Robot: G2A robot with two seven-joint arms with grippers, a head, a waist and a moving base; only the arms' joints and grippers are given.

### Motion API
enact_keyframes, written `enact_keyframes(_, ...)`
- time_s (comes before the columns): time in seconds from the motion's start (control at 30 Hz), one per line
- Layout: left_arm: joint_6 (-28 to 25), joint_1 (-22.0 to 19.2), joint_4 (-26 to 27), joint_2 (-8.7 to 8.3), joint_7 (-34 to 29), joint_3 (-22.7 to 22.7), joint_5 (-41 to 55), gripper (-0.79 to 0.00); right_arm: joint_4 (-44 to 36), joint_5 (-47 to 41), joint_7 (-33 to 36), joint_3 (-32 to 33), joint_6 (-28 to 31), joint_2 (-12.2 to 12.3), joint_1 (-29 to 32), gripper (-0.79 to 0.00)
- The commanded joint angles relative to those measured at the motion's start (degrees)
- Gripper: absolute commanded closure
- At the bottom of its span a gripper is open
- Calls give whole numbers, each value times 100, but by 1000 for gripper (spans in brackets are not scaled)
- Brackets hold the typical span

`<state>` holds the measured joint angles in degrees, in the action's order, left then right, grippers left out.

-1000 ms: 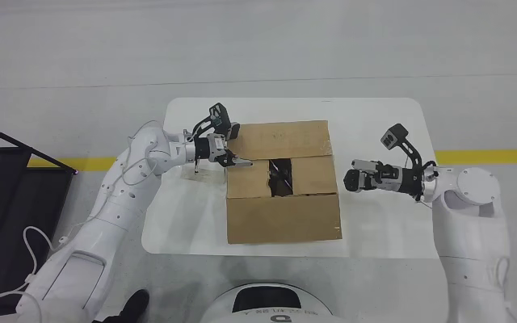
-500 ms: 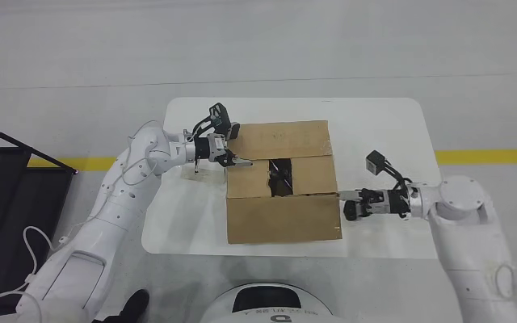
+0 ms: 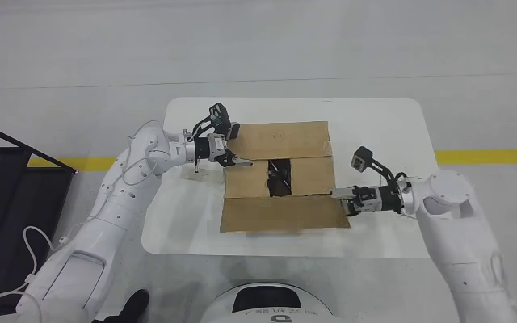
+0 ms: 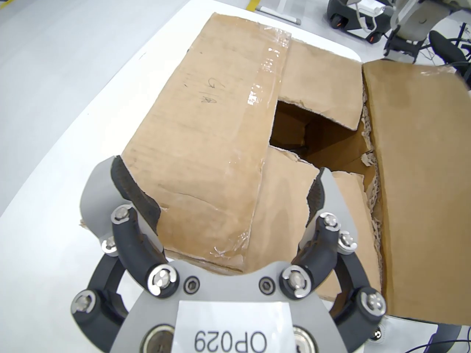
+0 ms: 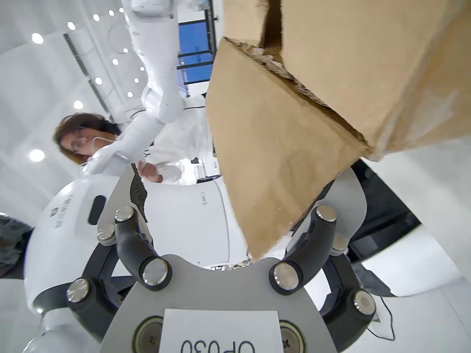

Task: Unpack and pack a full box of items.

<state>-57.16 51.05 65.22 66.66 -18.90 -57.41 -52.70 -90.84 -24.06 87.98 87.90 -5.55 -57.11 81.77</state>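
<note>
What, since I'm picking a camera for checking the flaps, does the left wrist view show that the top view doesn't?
Left wrist view, not top: clear tape and pen marks on the far flap, the torn edges of the inner flaps, and the left gripper open, straddling the box's end. Top view, not left wrist: the white table in full, and the right gripper at the corner of the near flap. Both: the cardboard box and the dark opening in its middle.
</note>
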Motion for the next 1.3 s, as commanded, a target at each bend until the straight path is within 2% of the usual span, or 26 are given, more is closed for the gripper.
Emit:
enact_keyframes(0.0, 0, 0, 0, 0, 0, 0, 0, -785, 153, -261, -67, -8, -62, -2, -123, -785)
enact_keyframes(0.13, 0, 0, 0, 0, 0, 0, 0, -785, 405, -707, -344, -130, -114, -38, -343, -785)
enact_keyframes(0.27, 0, 0, 0, 0, 0, 0, 0, -785, 594, -662, -1223, -254, -205, -74, -545, -785)
enact_keyframes(0.43, 101, 31, 43, -6, 98, -54, 46, -785, 544, -563, -1455, -377, -93, -78, -626, -785)
enact_keyframes(0.67, -1, 431, 302, -239, 685, -950, 312, -785, 331, -465, -1594, -452, 242, -70, -629, -785)
enact_keyframes(0.77, 68, 676, 417, -350, 685, -1328, 266, -785, 297, -411, -1697, -513, 324, -73, -686, -785)
enact_keyframes(0.9, 159, 1005, 514, -433, 635, -1561, 237, -785, 273, -338, -1844, -595, 448, -79, -763, -785)
enact_keyframes(1.07, 457, 1317, 588, -459, 637, -1566, 83, -785, 361, -63, -2087, -797, 547, -95, -951, -785)
enact_keyframes(1.27, 1142, 1530, 617, -445, 805, -1506, -223, -785, 623, 147, -2062, -1077, 640, -121, -1296, -785)
